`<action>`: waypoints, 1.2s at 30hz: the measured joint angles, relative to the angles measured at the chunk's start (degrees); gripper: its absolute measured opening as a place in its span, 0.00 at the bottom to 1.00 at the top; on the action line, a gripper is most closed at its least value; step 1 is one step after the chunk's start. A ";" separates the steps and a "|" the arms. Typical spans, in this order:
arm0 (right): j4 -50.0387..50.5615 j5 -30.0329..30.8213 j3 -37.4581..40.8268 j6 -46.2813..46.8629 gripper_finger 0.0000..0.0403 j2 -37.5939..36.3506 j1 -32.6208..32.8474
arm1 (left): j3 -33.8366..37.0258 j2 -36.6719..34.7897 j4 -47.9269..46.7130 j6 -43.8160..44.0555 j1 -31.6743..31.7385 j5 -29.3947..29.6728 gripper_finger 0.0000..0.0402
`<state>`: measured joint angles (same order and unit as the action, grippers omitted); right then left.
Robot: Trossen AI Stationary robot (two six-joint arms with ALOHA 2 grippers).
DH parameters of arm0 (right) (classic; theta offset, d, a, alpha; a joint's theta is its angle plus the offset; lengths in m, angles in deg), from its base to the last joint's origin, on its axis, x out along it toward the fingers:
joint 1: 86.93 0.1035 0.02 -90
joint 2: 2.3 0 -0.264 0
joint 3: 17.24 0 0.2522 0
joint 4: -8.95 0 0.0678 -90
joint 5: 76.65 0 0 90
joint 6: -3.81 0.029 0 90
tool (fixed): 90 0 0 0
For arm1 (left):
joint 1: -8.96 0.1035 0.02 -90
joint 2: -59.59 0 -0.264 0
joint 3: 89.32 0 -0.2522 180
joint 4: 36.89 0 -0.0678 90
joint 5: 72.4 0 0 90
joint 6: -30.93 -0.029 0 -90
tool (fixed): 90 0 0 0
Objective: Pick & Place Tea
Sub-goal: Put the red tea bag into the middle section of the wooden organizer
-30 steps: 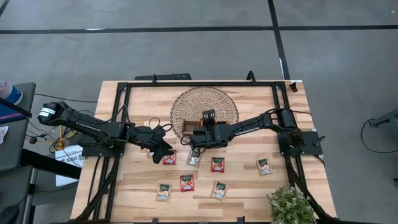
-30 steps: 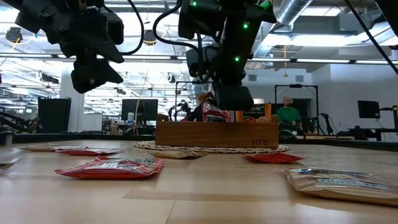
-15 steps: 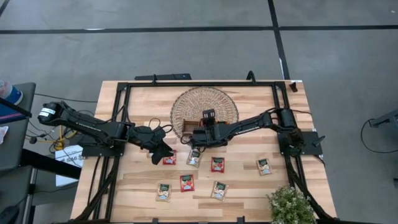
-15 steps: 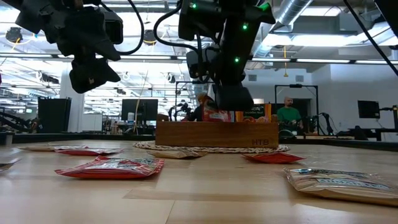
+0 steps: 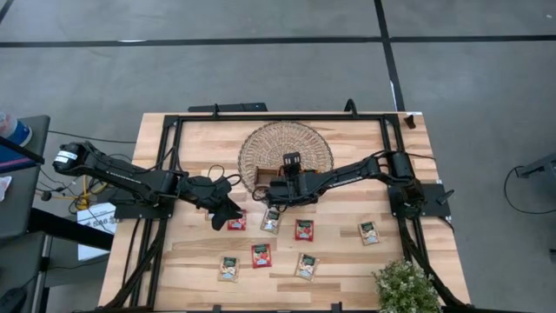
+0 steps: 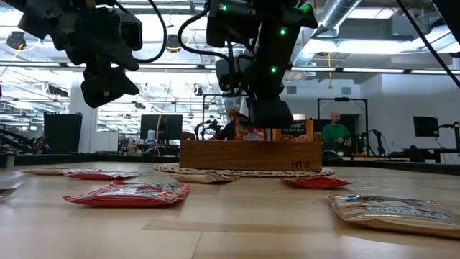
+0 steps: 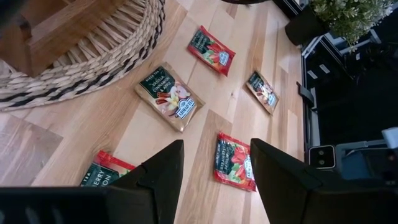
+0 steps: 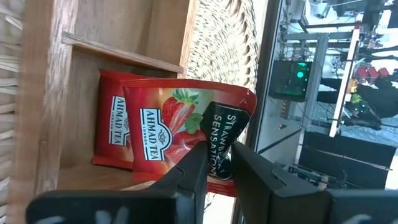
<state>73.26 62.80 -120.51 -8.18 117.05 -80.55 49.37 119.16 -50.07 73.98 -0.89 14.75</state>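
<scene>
My right gripper [image 8: 219,163] has opened a little and let go of a red strawberry tea sachet [image 8: 186,118] over an end compartment of the wooden tray [image 5: 261,178]. The tray stands on the round wicker basket [image 5: 291,143]. Another red sachet [image 8: 112,127] lies in that compartment. My left gripper [image 7: 216,149] hangs open above the table [image 5: 195,148], left of the basket, over loose sachets: a pale vanilla one [image 7: 170,98] and a red one [image 7: 234,162]. In the low view the released sachet [image 6: 249,133] shows just above the tray's wall [image 6: 250,155]. My right gripper has its two fingers slightly apart around the red sachet at its dark-printed end [image 8: 222,134], coming from above and pointing down. The sachet is bent at that end, and the rest of it reaches into the tray compartment, over the sachet that lies there.
Several sachets lie flat on the table's near half, among them a red one [image 5: 303,229], a pale one [image 5: 369,232] and a red one [image 5: 261,255]. A potted plant [image 5: 404,287] stands at the near right corner. A black frame [image 5: 174,122] borders the table.
My right gripper has opened a little, and the red sachet it held sits lower against the tray's wall. My left gripper has stayed where it was.
</scene>
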 joint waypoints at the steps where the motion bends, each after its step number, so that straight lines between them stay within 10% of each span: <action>1: 0.00 -0.04 0.00 0.00 0.16 0.00 0.00 | 0.00 0.00 0.00 -0.05 0.01 0.00 0.44; 23: 5.57 -3.28 -3.63 0.10 0.38 0.00 -1.27 | 0.00 0.00 0.00 -0.15 0.00 -2.84 0.44; 36: 34.56 4.23 -10.25 18.60 0.40 -0.37 0.93 | 0.00 0.00 -0.01 0.23 0.02 -3.92 0.44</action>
<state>107.82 67.03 -130.76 10.42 116.67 -79.62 49.37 119.16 -50.08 74.21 -0.87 10.82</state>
